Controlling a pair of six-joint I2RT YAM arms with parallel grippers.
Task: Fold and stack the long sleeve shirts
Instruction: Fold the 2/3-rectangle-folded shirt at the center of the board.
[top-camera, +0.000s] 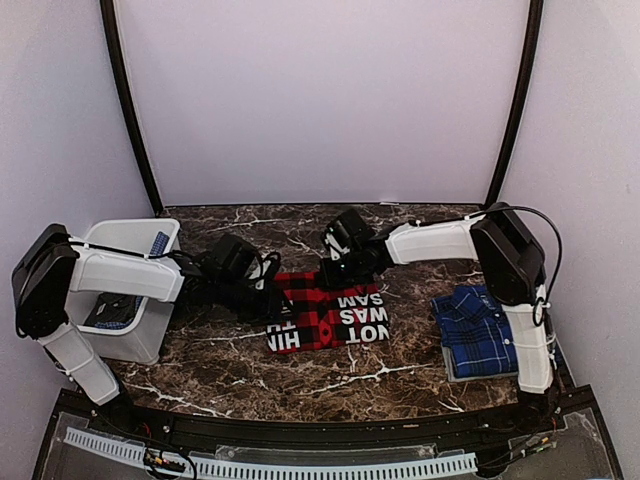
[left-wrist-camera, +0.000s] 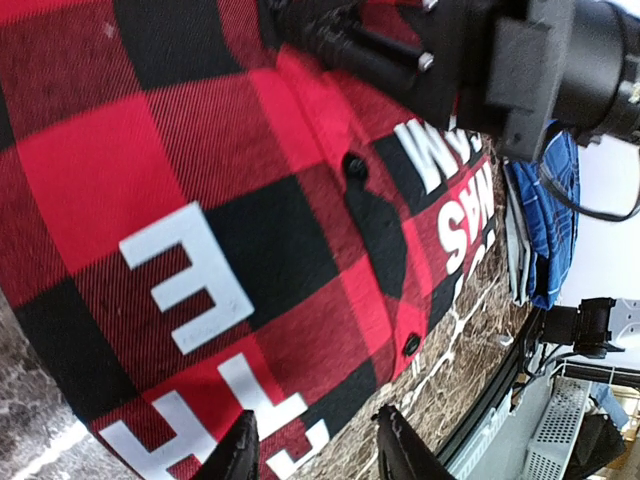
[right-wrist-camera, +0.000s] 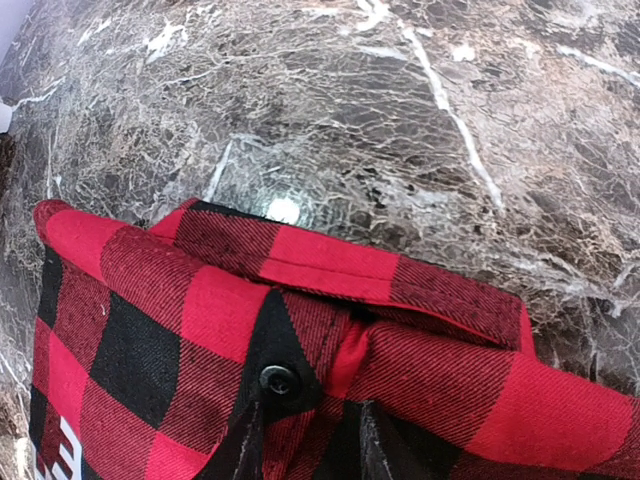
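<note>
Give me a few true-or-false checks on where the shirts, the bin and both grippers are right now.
1. The red-and-black check shirt lies in the middle of the marble table, white lettering showing. True.
2. The blue plaid shirt is stacked on it. False: it lies apart, on the table's right side.
3. The left gripper and the right gripper are both at the red-and-black check shirt. True.
4. The white bin stands on the right. False: it stands on the table's left side.
</note>
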